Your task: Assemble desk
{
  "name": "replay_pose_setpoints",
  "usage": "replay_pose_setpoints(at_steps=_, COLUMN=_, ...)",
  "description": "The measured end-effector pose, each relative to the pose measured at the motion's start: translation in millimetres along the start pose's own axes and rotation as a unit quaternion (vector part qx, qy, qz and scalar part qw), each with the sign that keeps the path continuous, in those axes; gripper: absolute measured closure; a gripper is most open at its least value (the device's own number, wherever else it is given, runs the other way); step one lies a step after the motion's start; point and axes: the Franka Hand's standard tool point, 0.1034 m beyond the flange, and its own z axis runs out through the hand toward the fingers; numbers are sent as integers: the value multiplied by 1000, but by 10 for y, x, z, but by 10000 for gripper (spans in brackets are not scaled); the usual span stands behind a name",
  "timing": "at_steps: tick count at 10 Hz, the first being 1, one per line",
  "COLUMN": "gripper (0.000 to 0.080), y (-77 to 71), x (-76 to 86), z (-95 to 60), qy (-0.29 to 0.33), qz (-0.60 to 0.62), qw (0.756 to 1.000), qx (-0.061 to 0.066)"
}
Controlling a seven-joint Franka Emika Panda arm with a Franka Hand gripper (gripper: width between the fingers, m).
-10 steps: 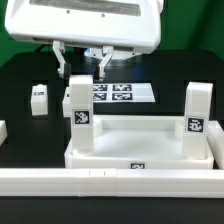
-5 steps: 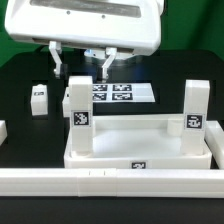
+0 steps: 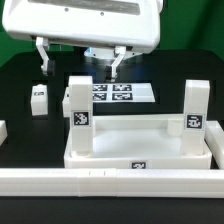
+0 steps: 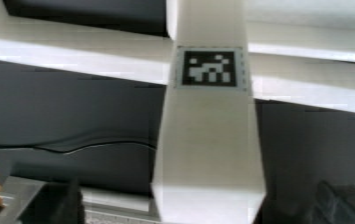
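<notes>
Exterior view: the gripper (image 3: 80, 58) hangs over the far part of the black table (image 3: 30, 125), its fingers (image 3: 42, 55) spread wide and released, gripping nothing. Just below them stands one leg (image 3: 78, 112), upright in the near corner of the tabletop (image 3: 150, 157) on the exterior view's left. A second leg (image 3: 194, 110) stands upright in the near corner on the exterior view's right. The tabletop lies near the front, just behind a long white rail (image 3: 100, 181). A loose leg (image 3: 39, 97) lies apart on the exterior view's left, and the marker board (image 3: 115, 93) lies flat beyond the tabletop.

Wrist view: the tagged leg (image 4: 209, 150) runs between the two dark fingertips (image 4: 49, 200), which stand clear of it on either side; the tabletop's rim (image 4: 67, 50) crosses behind
</notes>
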Motion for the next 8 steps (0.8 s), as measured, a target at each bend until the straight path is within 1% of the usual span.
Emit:
replay_pose_setpoints(at_steps=1, gripper=152, y=37, x=53, z=-46, qy=-9, qz=-1, qw=1000, qx=4)
replay_pose_setpoints(at_steps=2, gripper=150, y=54, x=111, z=-68, qy=-8, qz=-2, qw=1000, qx=5)
replay_pose_setpoints(at_steps=4, gripper=150, y=19, x=65, z=-37, qy=-23, qz=-3, qw=1000, qx=10)
replay_pose_setpoints(at_steps=5, gripper=150, y=23, x=61, z=-31, qy=-23, qz=-3, qw=1000, qx=9)
replay_pose_setpoints(at_steps=6, gripper=150, y=-16, x=-5, z=8, qy=-54, qz=-1, qw=998, qx=20)
replay_pose_setpoints(at_steps=7, gripper=150, y=-72, x=-7, z=20, qy=-101, qz=1, qw=994, qx=36)
replay_pose_setpoints(at_steps=8, gripper=150, y=-105, x=66, z=25, qy=-130, qz=3, qw=990, qx=47)
